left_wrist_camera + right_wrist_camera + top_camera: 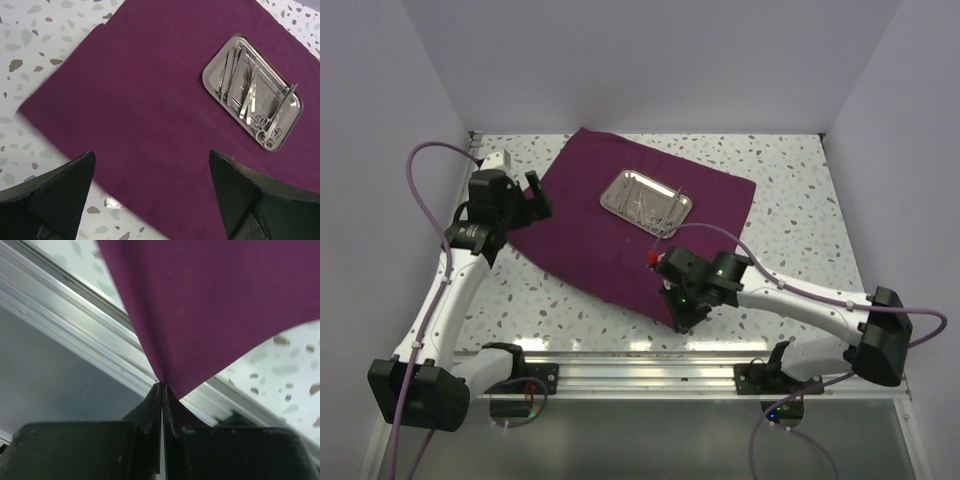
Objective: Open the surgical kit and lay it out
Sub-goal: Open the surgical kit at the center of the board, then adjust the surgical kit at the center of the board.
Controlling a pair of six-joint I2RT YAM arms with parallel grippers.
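Here the right gripper (161, 388) is seen pinched fully shut on the near corner of the maroon cloth (585, 225), which drapes softly from the jaws. The left gripper (151, 156) is held wide apart over the cloth's left part, with nothing grasped. The cloth is spread on the speckled table (790, 170); the steel tray (647, 198) is set on its far half, slim instruments (247, 92) loose inside. The cloth is judged light and limp, best taken at corners. The tray is judged stiff, probably slippery, better taken by its rim. How high the pinched corner is lifted cannot be told.
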